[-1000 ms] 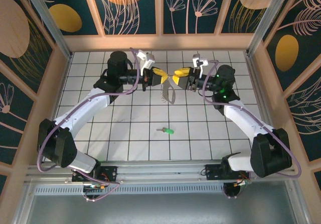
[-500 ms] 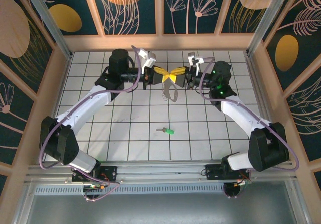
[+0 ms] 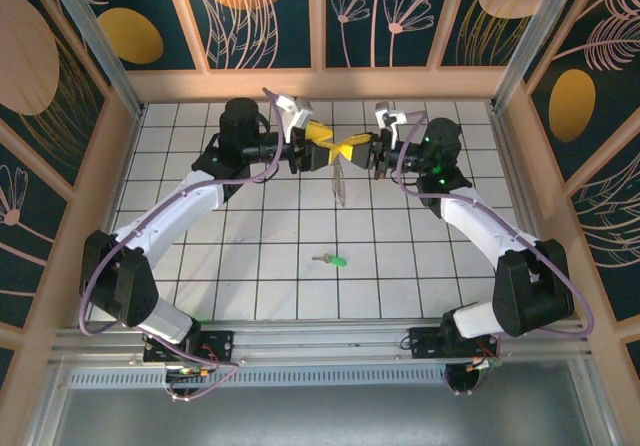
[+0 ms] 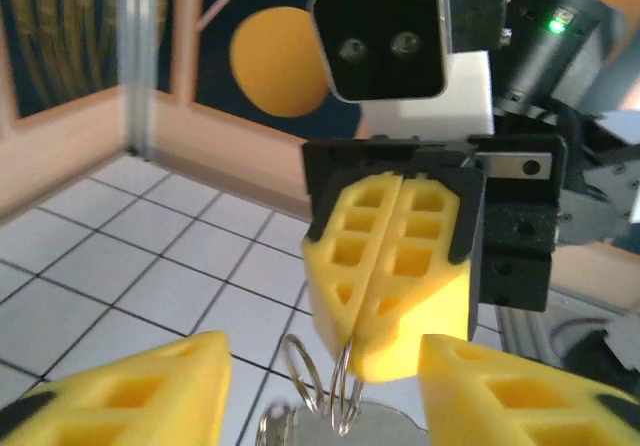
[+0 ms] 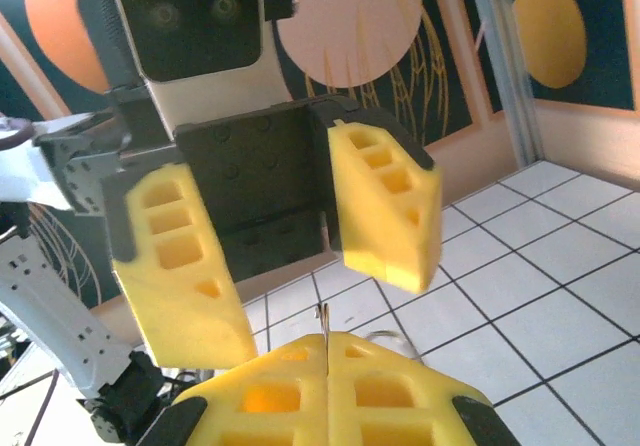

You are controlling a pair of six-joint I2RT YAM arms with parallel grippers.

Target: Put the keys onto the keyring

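Newly parted, the left gripper (image 3: 323,144) should retreat gently, the right gripper (image 3: 347,152) clamping the keyring (image 3: 340,180), then take hold of the ring again.

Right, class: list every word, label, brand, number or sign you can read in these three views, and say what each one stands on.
None: no view holds text that can be read.
Wall panels: leaf and circle patterns, no lettering.
Key: too small to tell whether anything is stamped on it.
Keyring: no marking can be made out.
Wrist camera housing: plain, no label.
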